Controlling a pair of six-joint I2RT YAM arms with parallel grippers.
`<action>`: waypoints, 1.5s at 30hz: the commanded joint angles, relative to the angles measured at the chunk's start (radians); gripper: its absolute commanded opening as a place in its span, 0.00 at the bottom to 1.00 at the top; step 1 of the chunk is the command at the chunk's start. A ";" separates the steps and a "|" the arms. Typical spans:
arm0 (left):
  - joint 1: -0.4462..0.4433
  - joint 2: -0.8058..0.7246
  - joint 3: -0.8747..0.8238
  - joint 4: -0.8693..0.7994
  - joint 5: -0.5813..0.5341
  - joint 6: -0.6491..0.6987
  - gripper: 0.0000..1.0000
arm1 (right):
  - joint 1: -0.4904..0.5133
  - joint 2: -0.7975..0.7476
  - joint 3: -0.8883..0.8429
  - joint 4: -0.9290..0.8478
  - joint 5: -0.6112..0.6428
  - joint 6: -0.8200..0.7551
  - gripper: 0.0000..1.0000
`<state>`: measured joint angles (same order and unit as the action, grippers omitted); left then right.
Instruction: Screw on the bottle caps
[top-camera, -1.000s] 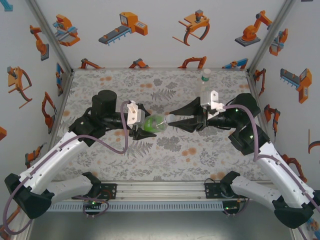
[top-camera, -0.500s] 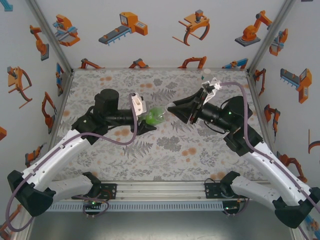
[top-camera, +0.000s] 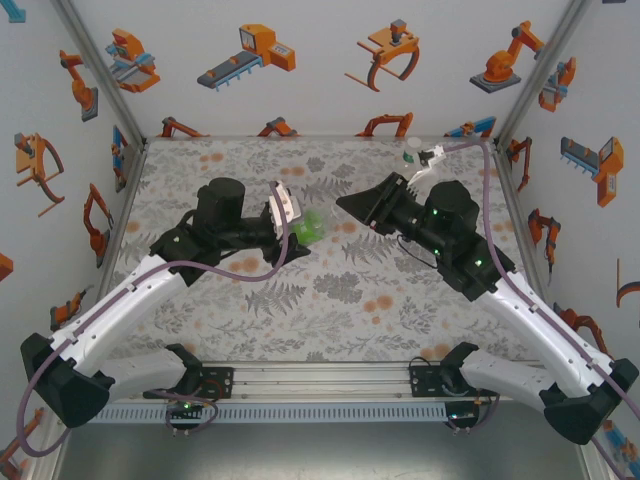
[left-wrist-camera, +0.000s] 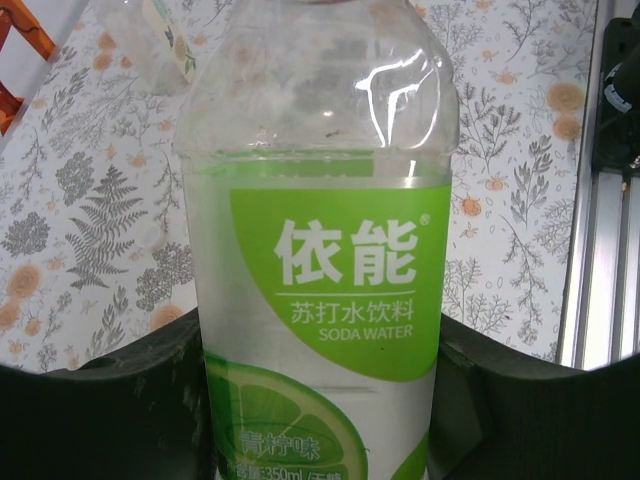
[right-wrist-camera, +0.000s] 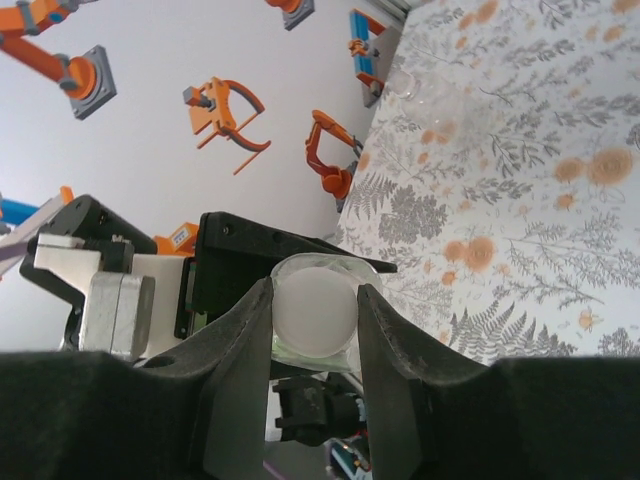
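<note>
The table (top-camera: 330, 300), covered in a grey cloth printed with ferns and flowers, fills the floor of the white-walled cell. Taking the middle of the cloth as the clock's centre in the overhead view, the left arm (top-camera: 130, 300) reaches up from 7 o'clock and the right arm (top-camera: 520, 310) from 5 o'clock. Their wrists meet just past the centre, toward 12.

The left gripper (top-camera: 298, 232) sits at about 11 o'clock, clenched around the soda water bottle (left-wrist-camera: 320, 250). This is a clear plastic bottle with a bright green label showing a lime slice. In the left wrist view its body stands between the two black fingers (left-wrist-camera: 110, 400), neck pointing to 12 o'clock.

The right gripper (top-camera: 352, 206) is at about 12 o'clock, its tip aimed toward 9 at the left gripper and close beside the green bottle. Its jaws are closed on a small round whitish cap (right-wrist-camera: 312, 302), seen face-on and pinched at both sides. The left gripper's black-and-white body lies behind and to the left of the cap. Whether the cap touches the bottle's mouth I cannot tell.

Another bottle top (top-camera: 409, 156) peeks out at 1 o'clock, near the back edge of the cloth.
</note>
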<state>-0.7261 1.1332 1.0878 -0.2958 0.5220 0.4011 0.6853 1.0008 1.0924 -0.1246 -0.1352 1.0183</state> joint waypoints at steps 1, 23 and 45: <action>-0.013 -0.004 0.012 0.088 0.068 -0.009 0.00 | -0.006 0.013 0.039 -0.119 0.061 0.041 0.00; -0.014 0.000 -0.031 0.256 0.027 -0.161 0.00 | -0.003 0.030 0.106 0.025 0.085 0.009 0.00; -0.014 0.025 -0.013 0.244 -0.028 -0.181 0.00 | 0.006 0.056 0.141 0.018 0.036 -0.025 0.00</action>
<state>-0.7345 1.1507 1.0538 -0.0853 0.4900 0.2428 0.6823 1.0550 1.1999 -0.1226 -0.0624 1.0092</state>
